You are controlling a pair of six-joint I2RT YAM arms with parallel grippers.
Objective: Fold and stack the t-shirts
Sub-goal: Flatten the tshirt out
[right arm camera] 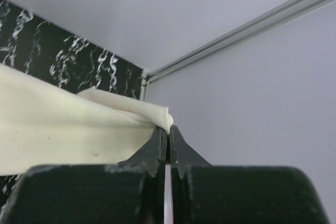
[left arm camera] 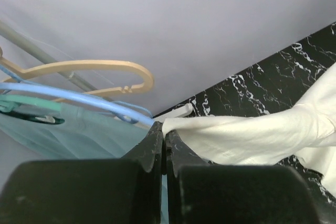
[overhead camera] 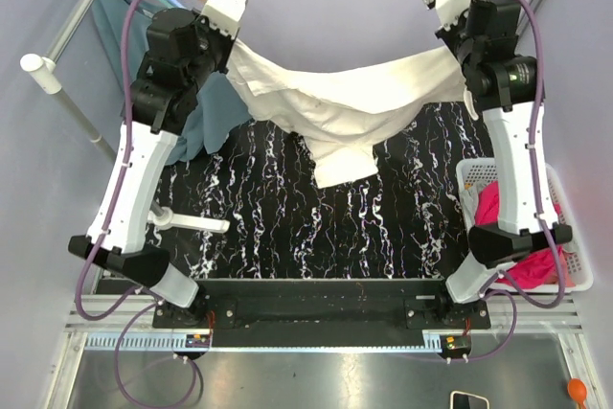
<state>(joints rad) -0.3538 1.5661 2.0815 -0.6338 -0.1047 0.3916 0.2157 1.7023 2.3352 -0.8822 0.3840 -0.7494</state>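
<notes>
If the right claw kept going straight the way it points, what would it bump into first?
Apart from the cream cloth t-shirt pinched in the right gripper, probably the plain lilac wall near the corner; the silver frame bar runs close by. Depth is unclear.

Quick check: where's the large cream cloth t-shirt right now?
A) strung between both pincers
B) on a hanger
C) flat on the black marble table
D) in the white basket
A: the large cream cloth t-shirt hangs stretched between the left pincer and the right pincer, each shut on an edge of it.
</notes>
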